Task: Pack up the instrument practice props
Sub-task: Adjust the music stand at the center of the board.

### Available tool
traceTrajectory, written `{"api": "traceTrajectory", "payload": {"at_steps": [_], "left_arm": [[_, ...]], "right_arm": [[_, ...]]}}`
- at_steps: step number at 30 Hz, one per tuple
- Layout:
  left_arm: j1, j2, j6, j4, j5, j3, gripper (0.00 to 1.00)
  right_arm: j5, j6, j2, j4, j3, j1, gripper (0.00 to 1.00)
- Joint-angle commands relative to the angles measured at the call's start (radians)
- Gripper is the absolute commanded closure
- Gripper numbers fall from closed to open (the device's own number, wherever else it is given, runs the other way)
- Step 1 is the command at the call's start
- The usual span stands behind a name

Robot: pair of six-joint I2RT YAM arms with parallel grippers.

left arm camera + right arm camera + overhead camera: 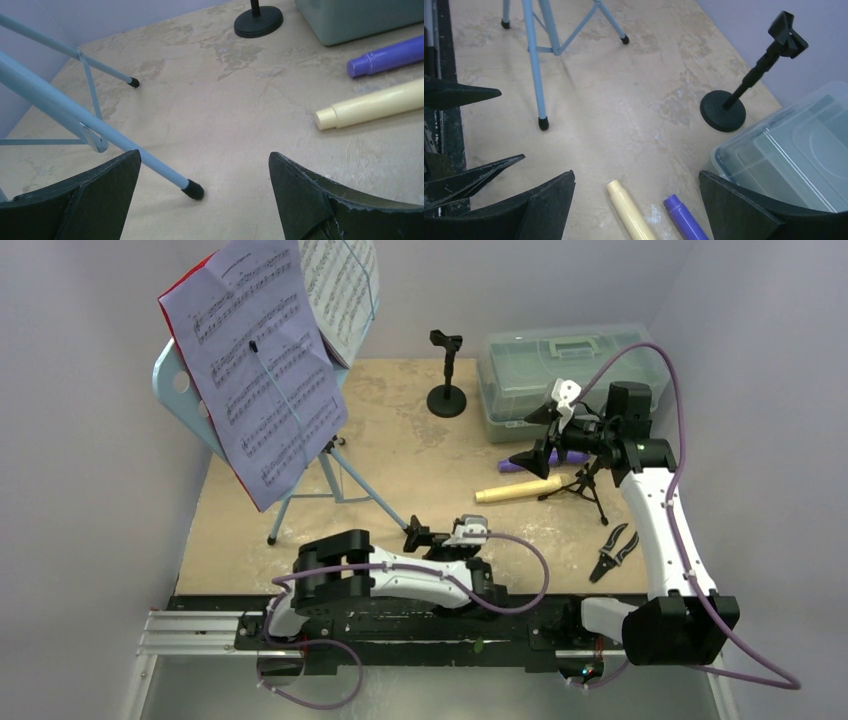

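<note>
Left fingers (100,195) and right fingers (544,205) gape empty; cream microphone (630,212) (purple microphone (685,220) beside it) lies well below the right pair.

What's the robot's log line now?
left end effector open | right end effector open, near cream microphone | music rest standing

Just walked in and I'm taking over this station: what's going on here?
Nothing is packed or held yet. The left gripper, jaws open, sits low by a foot of the light-blue music stand, which carries the sheet music and red folder. The right gripper, jaws open, hovers over the purple microphone and cream microphone lying on the table near the plastic box.
</note>
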Motion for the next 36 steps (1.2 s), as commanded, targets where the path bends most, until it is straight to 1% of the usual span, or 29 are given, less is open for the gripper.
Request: {"api": "traceTrajectory", "payload": {"at_steps": [1,4,9,12,17,19,22,25,27,30,31,34,36], "left_arm": [[0.043,-0.072,0.041,-0.010,-0.261,0.153,0.00],[0.043,-0.060,0.044,-0.007,-0.260,0.269,0.00],[0.042,-0.054,0.061,-0.007,-0.260,0.485,0.00],[0.043,-0.084,0.056,-0.007,-0.260,0.543,0.00],[0.042,-0.099,0.008,-0.006,-0.241,0.636,0.00],[0.042,-0.100,-0.055,-0.005,-0.218,0.682,0.00],[0.042,-0.112,-0.172,-0.002,-0.211,0.725,0.00],[0.051,-0.140,-0.324,0.013,-0.219,0.714,0.00],[0.059,-0.170,-0.526,-0.005,-0.255,0.643,0.02],[0.083,-0.219,-0.851,-0.007,-0.261,0.521,0.08],[0.087,-0.233,-0.891,0.012,-0.261,0.498,0.08],[0.086,-0.253,-0.896,0.056,-0.260,0.473,0.07],[0.087,-0.223,-0.867,0.004,-0.260,0.520,0.07]], "right_arm": [[0.106,0.118,0.025,0.071,0.062,0.000,0.02],[0.148,0.167,0.040,0.138,0.070,0.000,0.02],[0.279,0.216,0.079,0.169,0.130,0.000,0.01],[0.323,0.314,0.092,0.227,0.142,-0.001,0.01],[0.333,0.365,0.092,0.276,0.133,-0.001,0.01],[0.348,0.389,0.097,0.289,0.138,0.000,0.01],[0.411,0.425,0.100,0.300,0.146,-0.001,0.01],[0.493,0.480,0.084,0.337,0.132,0.000,0.01],[0.540,0.537,0.062,0.379,0.113,0.000,0.01],[0.545,0.611,0.021,0.431,0.081,-0.019,0.01],[0.533,0.627,0.009,0.442,0.070,-0.027,0.01],[0.498,0.648,-0.019,0.463,0.040,-0.042,0.01],[0.486,0.654,-0.033,0.479,0.017,-0.048,0.01]]}}
